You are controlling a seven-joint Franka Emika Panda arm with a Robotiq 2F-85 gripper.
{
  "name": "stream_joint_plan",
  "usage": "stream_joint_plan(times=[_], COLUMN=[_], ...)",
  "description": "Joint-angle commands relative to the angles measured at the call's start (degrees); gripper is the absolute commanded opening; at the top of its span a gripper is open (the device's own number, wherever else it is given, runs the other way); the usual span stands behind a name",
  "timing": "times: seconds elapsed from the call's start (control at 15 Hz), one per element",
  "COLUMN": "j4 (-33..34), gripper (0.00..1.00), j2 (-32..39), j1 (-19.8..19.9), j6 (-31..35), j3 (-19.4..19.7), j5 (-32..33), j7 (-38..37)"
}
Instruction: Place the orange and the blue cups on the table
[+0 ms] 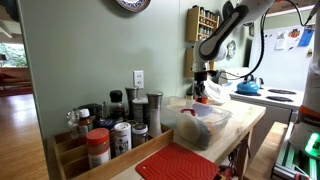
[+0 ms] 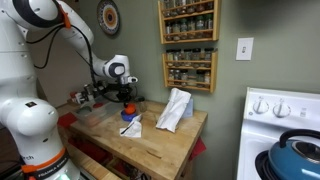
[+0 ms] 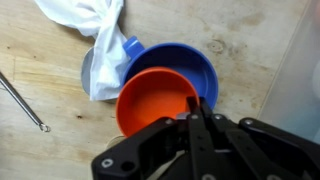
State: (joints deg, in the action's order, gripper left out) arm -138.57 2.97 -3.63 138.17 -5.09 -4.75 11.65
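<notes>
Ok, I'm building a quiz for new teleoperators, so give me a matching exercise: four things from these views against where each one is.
Things:
1 orange cup
2 blue cup
3 white cloth
4 blue kettle

Places:
A on the stove
B crumpled on the wooden counter
C rim pinched by the gripper
D partly covered by the orange one

Pairs: 1-C, 2-D, 3-B, 4-A

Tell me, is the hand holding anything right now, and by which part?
The hand appears shut on the orange cup, pinching its rim on the side next to the blue cup.
</notes>
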Motion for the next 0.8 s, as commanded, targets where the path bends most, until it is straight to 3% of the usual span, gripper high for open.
stream_joint_plan(times=[0.0, 0.33, 0.73], j4=[-2.53, -4.02, -6.8], gripper=[0.01, 0.01, 0.01], j2=[-9.01, -13.61, -10.54], j1=[0.68, -0.6, -1.72], j6=[-10.48, -22.53, -22.37], j3=[0.86, 2.46, 2.06], j5=[-2.9, -4.93, -6.38], j7=[5.65, 11.3, 12.52])
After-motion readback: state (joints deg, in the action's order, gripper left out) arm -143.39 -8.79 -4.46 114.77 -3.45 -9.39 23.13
